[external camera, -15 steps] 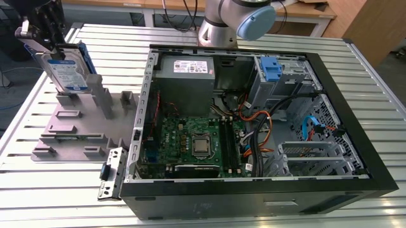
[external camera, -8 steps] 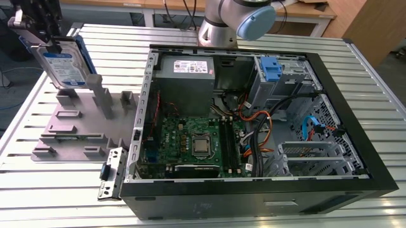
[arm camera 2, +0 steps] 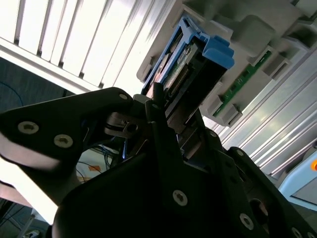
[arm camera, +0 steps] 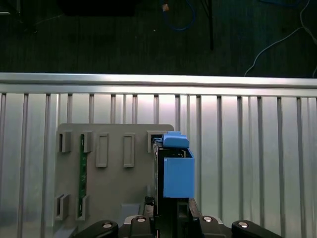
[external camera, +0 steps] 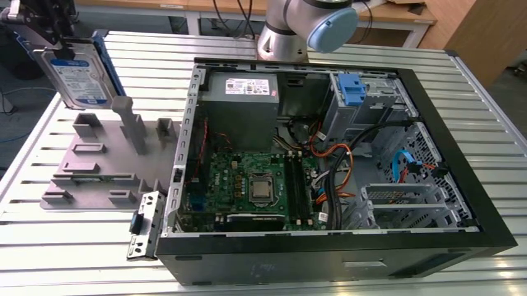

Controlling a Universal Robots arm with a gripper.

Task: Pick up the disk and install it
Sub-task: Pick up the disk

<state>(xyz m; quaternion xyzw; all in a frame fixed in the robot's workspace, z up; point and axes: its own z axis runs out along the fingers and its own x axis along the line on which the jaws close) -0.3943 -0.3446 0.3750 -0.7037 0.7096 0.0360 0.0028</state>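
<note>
The disk point(external camera: 79, 75), a silver drive with a white-and-blue label and blue side rails, hangs upright in the air at the exterior view's far left. It is above the grey holder plate point(external camera: 91, 161). My gripper point(external camera: 59, 44) is shut on its upper end. In the first wrist view the disk point(arm camera: 177, 171) appears edge-on, blue rail facing the camera, above the edge of the holder plate point(arm camera: 114, 148), with my gripper point(arm camera: 166, 210) clamped on it. In the second wrist view the black fingers point(arm camera 2: 163, 129) grip the disk point(arm camera 2: 200, 62).
An open computer case point(external camera: 461, 185) lies on the slatted metal table point(external camera: 49, 259), with its motherboard, cables, grey power-supply box point(external camera: 243, 92) and an upright blue latch piece point(external camera: 352, 90). A green memory stick point(arm camera: 82, 173) stands in the holder plate. A silver bracket point(external camera: 144, 227) lies beside the case.
</note>
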